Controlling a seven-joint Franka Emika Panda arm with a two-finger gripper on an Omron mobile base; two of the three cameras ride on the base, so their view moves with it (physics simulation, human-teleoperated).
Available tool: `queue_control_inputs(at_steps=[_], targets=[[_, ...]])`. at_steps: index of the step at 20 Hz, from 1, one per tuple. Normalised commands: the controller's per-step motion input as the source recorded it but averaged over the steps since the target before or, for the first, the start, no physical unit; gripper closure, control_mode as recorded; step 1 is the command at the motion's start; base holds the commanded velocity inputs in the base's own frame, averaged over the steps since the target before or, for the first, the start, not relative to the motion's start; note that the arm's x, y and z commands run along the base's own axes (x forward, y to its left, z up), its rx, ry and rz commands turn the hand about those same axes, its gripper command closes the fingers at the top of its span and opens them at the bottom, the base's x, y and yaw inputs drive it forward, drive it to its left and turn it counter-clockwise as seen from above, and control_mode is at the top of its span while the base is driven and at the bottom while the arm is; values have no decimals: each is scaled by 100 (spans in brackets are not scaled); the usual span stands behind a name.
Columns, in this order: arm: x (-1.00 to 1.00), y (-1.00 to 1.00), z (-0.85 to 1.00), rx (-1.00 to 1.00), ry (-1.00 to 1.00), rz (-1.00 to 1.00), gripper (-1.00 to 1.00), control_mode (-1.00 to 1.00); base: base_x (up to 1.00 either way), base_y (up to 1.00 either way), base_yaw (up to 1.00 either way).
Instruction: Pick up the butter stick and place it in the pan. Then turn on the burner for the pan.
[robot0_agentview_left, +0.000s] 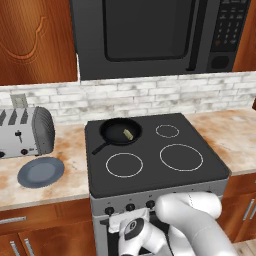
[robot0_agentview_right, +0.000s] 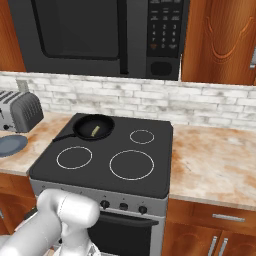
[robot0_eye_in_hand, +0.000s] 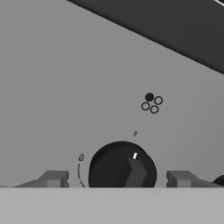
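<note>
Gripper (robot0_eye_in_hand: 118, 178) spread wide, one finger (robot0_eye_in_hand: 54, 178) on each side of a black knob (robot0_eye_in_hand: 122, 165) on the stove's grey front panel (robot0_eye_in_hand: 65, 87); not touching it, lower half of knob cut off. Small burner diagram (robot0_eye_in_hand: 151, 103) above the knob, markings around it too fine to read. From the base, arm (robot0_agentview_left: 195, 220) hides part of the knob row. Cooktop (robot0_agentview_left: 150, 150) front burners bare. Butter stick (robot0_agentview_left: 128, 134), pale yellow, lies in pan (robot0_agentview_left: 120, 131) on rear left burner, handle pointing front-left.

one pan (robot0_agentview_left: 120, 131), one butter stick (robot0_agentview_left: 128, 134), one blue-grey plate (robot0_agentview_left: 41, 171), one toaster (robot0_agentview_left: 25, 131), one microwave (robot0_agentview_left: 160, 35), three visible burner rings, three visible stove knobs.
</note>
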Motion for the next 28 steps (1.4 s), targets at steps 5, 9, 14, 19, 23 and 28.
queue_control_inputs(at_steps=[5,9,14,19,23,28], targets=[[24,-48,0,10,-2,1,-100,-100,0,0,0],[26,-39,0,6,-5,1,100,-100,0,0,0],[16,-33,0,3,-6,3,100,-100,0,0,0],[3,-19,0,1,-2,6,100,-100,0,0,0],[0,-14,0,0,-2,7,100,-100,0,0,0],[0,-24,2,-2,0,7,100,-100,0,0,0]])
